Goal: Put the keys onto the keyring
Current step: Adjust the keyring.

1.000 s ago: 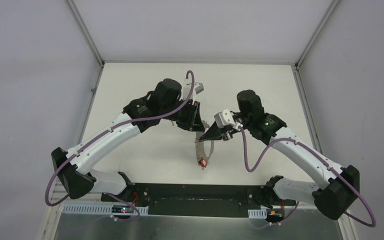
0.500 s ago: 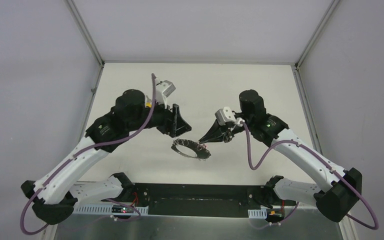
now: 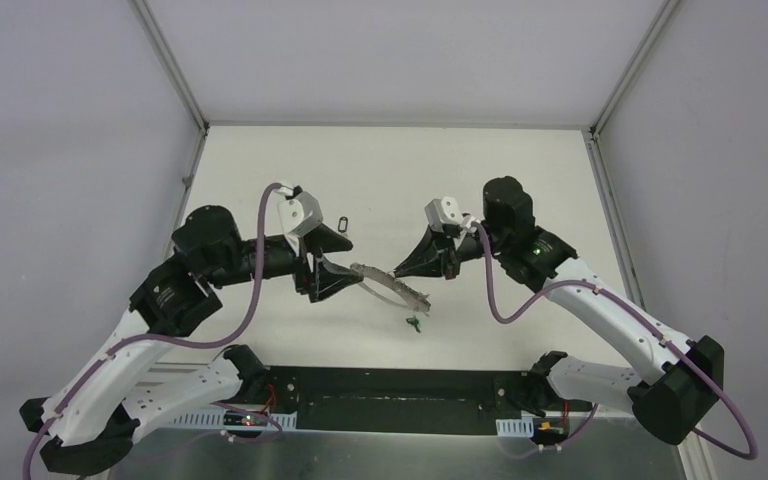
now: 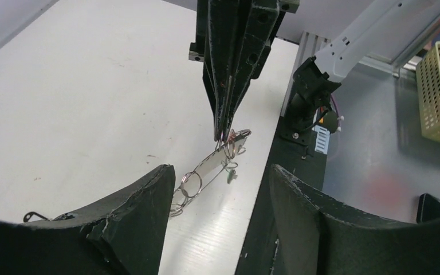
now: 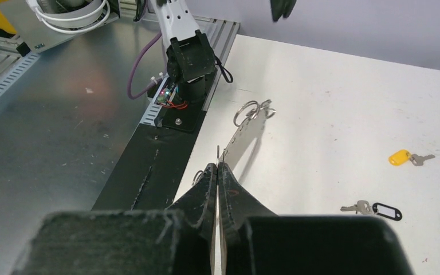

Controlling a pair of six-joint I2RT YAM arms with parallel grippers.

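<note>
Two of the keys lie loose on the white tabletop (image 5: 321,86), off to one side of our right gripper (image 3: 407,268) and well apart from its fingertips: a small silver metal key with an oblong yellow plastic tag (image 5: 401,156) and a small silver metal key with an oblong black plastic tag (image 5: 386,211). Our right gripper has its jaws pressed together on the edge of the large thin silvery-grey flexible keyring loop (image 5: 242,133). The loop juts out ahead of those fingertips, lifted off the table and seen nearly edge-on, with small metal rings (image 5: 251,112) at its far end. We judge it is pinched this way to hold the loop steady in mid-air so the other arm can work on it. A small silver metal key with a green plastic tag (image 3: 415,322) dangles just beneath the pinch point, apparently already threaded on. Our left gripper (image 3: 336,262) faces the loop with its fingers spread wide and holds nothing. The loop's far end sits just ahead of that gap, close to one finger, and we cannot tell whether it touches. We read the open stance as readiness to take the loop's free end.
</note>
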